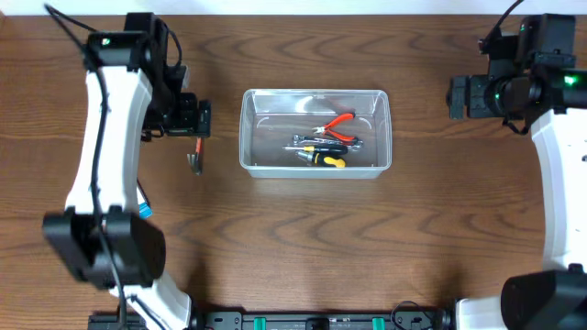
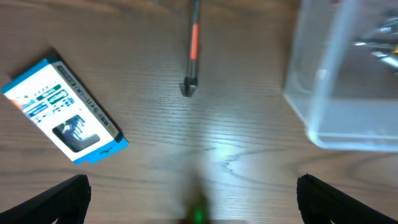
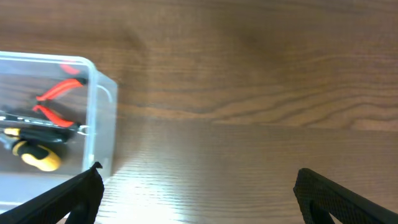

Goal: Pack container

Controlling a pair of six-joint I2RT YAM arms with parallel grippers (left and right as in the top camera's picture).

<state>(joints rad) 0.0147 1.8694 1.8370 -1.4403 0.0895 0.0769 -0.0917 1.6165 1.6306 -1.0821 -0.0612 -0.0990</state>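
Note:
The clear plastic container [image 1: 315,132] stands at the table's middle; it also shows in the left wrist view [image 2: 348,87] and the right wrist view [image 3: 99,124]. Inside lie red-handled pliers [image 1: 336,126], a yellow-and-black screwdriver [image 1: 323,158] and metal tools. A slim tool with an orange band [image 1: 196,156] lies on the table left of the container, seen in the left wrist view [image 2: 193,50]. My left gripper [image 2: 193,199] is open and empty above the table near this tool. My right gripper [image 3: 199,193] is open and empty, right of the container.
A small blue-and-white card packet [image 2: 65,112] lies on the wooden table left of the slim tool; its blue corner shows beside the left arm [image 1: 145,209].

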